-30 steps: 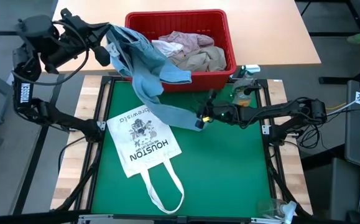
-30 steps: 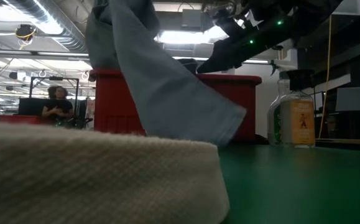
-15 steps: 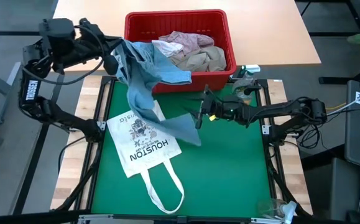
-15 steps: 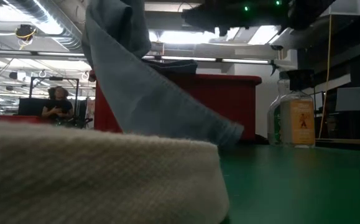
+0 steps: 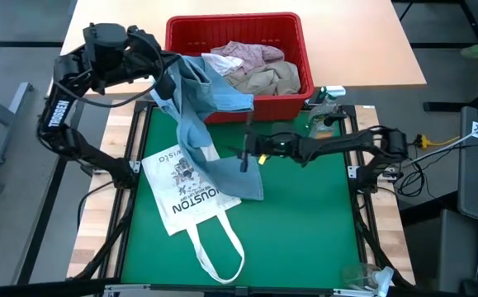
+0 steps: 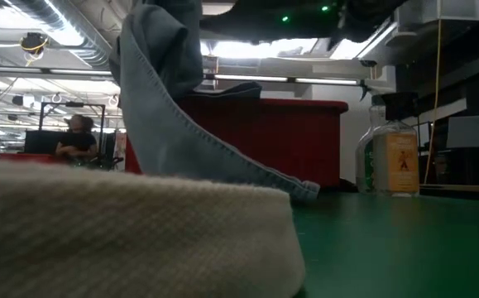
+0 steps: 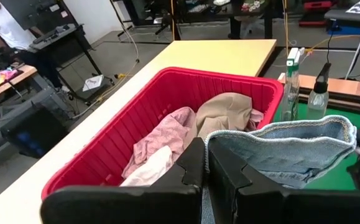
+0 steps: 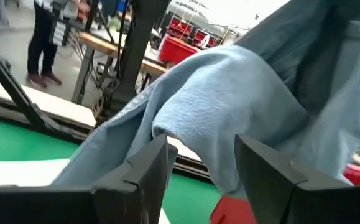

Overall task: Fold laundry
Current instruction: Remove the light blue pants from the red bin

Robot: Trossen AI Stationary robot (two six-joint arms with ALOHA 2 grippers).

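Note:
Light blue jeans (image 5: 201,107) hang from my left gripper (image 5: 163,78), which is shut on them over the table's far left corner. Their lower leg end (image 5: 247,186) lies on the green mat and on a white printed tote bag (image 5: 193,198). My right gripper (image 5: 244,155) is open beside that leg at mid-table. In the right wrist view its fingers (image 8: 148,168) stand on either side of a denim fold (image 8: 229,93). A pink shirt (image 5: 243,54) and tan cloth (image 5: 265,78) lie in the red basket (image 5: 234,23). My left gripper (image 7: 206,163) pinches the jeans' upper part (image 7: 229,146) between its two shut fingers. The denim hangs slack below the fingers, one stitched edge (image 7: 304,127) spreading out beside them. The hem (image 6: 305,190) rests on the mat. My right gripper: I cannot tell whether its open fingers touch the denim.
The red basket stands against the mat's far edge. A spray bottle (image 5: 329,95) and an amber bottle (image 6: 392,157) stand at the far right corner. The tote bag (image 6: 131,240) fills the mat's left near part. Bare green mat (image 5: 305,223) lies at the right and near side.
My left gripper has moved right and toward the near edge, carrying the jeans' top with it. My right gripper has moved toward the table's left along the leg. The leg's lower end has sunk and swung nearer, and now lies on the mat and over the tote bag.

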